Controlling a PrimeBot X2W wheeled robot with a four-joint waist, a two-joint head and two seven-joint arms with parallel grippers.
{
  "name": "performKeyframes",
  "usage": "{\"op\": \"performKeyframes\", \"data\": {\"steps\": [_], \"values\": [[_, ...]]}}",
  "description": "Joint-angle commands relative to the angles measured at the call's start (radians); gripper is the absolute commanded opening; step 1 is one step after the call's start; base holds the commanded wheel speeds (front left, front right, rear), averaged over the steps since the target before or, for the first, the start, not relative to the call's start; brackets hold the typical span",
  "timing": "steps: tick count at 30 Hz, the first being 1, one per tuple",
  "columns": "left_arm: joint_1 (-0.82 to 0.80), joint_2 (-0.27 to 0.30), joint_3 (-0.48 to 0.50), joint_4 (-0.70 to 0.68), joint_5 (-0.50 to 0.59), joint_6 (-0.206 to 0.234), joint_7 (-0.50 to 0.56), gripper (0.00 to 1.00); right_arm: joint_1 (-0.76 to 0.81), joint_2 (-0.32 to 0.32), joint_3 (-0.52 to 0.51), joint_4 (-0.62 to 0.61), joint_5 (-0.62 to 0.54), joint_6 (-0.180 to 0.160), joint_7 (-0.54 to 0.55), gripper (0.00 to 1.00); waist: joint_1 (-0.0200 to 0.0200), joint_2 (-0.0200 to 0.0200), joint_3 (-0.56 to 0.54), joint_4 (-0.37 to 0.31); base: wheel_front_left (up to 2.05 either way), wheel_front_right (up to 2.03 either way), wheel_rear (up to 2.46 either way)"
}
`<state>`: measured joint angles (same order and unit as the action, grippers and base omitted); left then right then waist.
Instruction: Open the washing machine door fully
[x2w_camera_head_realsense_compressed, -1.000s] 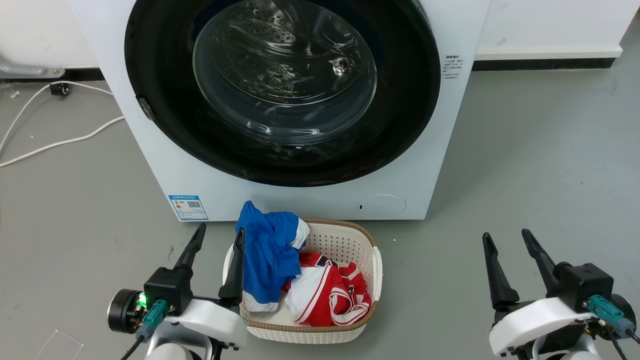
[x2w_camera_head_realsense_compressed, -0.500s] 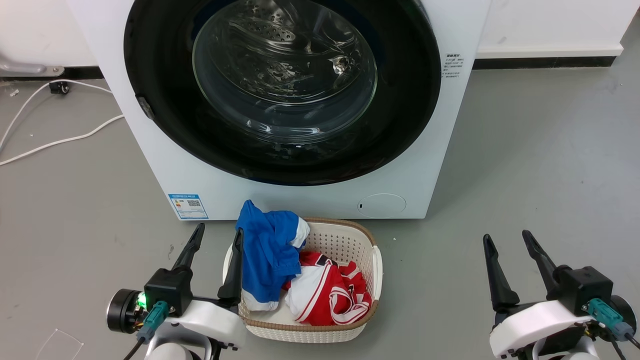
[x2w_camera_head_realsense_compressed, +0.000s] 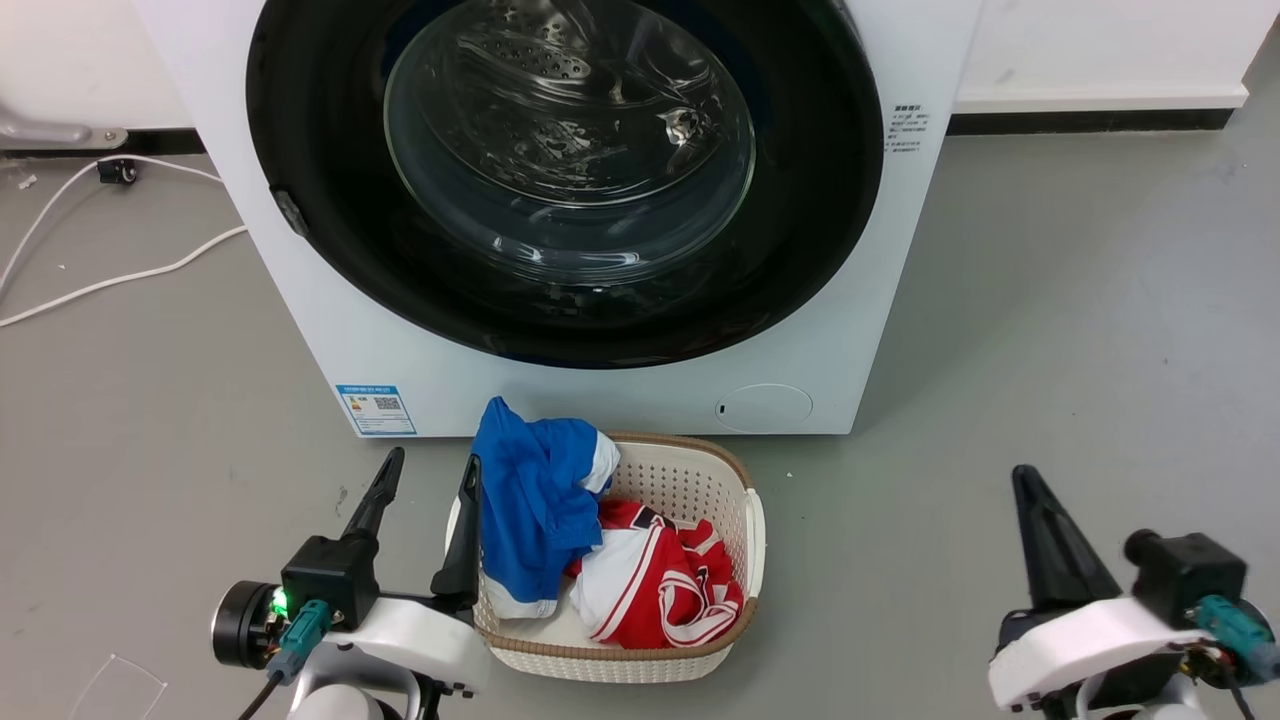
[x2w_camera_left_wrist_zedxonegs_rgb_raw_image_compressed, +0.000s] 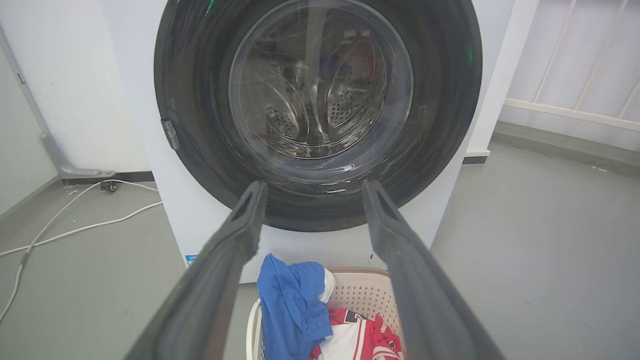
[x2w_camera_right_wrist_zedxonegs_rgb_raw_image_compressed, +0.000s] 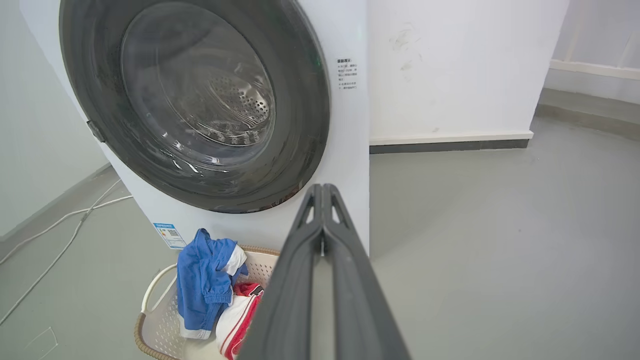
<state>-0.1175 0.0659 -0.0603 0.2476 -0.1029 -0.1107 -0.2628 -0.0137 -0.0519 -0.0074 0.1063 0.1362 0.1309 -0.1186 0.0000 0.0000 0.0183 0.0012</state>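
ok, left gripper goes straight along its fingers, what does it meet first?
Probably the washing machine door, on its lower black rim; depth is unclear. The laundry basket sits below that line.

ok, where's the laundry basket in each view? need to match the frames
Head view: laundry basket at bottom centre, on the floor in front of the washing machine.
Left wrist view: bottom edge, centre, cut off by the frame.
Right wrist view: lower left corner.
Shared landmark: the blue garment draped over the basket's left rim.
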Motion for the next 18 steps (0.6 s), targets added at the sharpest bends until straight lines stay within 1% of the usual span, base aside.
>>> {"op": "performKeyframes", "data": {"steps": [1, 2, 3, 7, 9, 11, 14, 16, 18], "values": [[-0.012, 0.0, 0.002, -0.001, -0.004, 0.0, -0.003, 1.0, -0.012, 0.003, -0.01, 0.005, 0.02, 0.0, -0.004, 0.0, 0.0, 0.0, 0.001, 0.0, 0.0, 0.0, 0.0], [-0.012, -0.001, 0.005, -0.002, -0.005, -0.001, -0.003, 1.0, -0.015, 0.003, -0.022, 0.011, 0.066, 0.0, -0.004, 0.0, 0.0, 0.0, 0.003, 0.0, 0.0, 0.0, 0.0], [-0.013, -0.001, 0.006, -0.003, -0.005, -0.001, -0.003, 1.0, -0.02, 0.003, -0.032, 0.019, 0.136, 0.0, -0.006, 0.0, 0.0, 0.0, 0.004, 0.0, 0.0, 0.0, 0.0], [-0.015, -0.005, 0.013, -0.008, -0.003, -0.002, -0.003, 1.0, -0.051, 0.003, -0.067, 0.061, 0.472, 0.0, -0.011, 0.0, 0.0, 0.0, 0.01, -0.001, 0.0, 0.0, 0.0], [-0.02, -0.007, 0.016, -0.01, -0.004, -0.002, -0.003, 1.0, -0.074, 0.003, -0.081, 0.08, 0.678, 0.0, -0.006, 0.0, 0.0, 0.0, 0.015, -0.002, 0.0, 0.0, 0.0], [-0.023, -0.008, 0.019, -0.013, -0.004, 0.0, -0.003, 1.0, -0.1, 0.003, -0.099, 0.095, 0.926, 0.0, 0.01, 0.0, 0.0, 0.0, 0.024, -0.004, 0.0, 0.0, 0.0], [-0.032, -0.011, 0.022, -0.023, -0.002, 0.005, -0.003, 1.0, -0.149, 0.002, -0.148, 0.125, 1.225, 0.0, 0.045, 0.0, 0.0, 0.0, 0.041, -0.01, 0.0, 0.0, 0.0], [-0.038, -0.012, 0.023, -0.032, -0.003, 0.005, -0.003, 1.0, -0.192, 0.002, -0.192, 0.155, 1.381, 0.0, 0.071, 0.0, 0.0, 0.0, 0.056, -0.014, 0.0, 0.0, 0.0], [-0.047, -0.013, 0.023, -0.038, -0.004, 0.005, -0.003, 1.0, -0.241, 0.002, -0.236, 0.188, 1.488, 0.0, 0.107, 0.0, 0.0, 0.0, 0.072, -0.014, 0.0, 0.0, 0.0]]}}
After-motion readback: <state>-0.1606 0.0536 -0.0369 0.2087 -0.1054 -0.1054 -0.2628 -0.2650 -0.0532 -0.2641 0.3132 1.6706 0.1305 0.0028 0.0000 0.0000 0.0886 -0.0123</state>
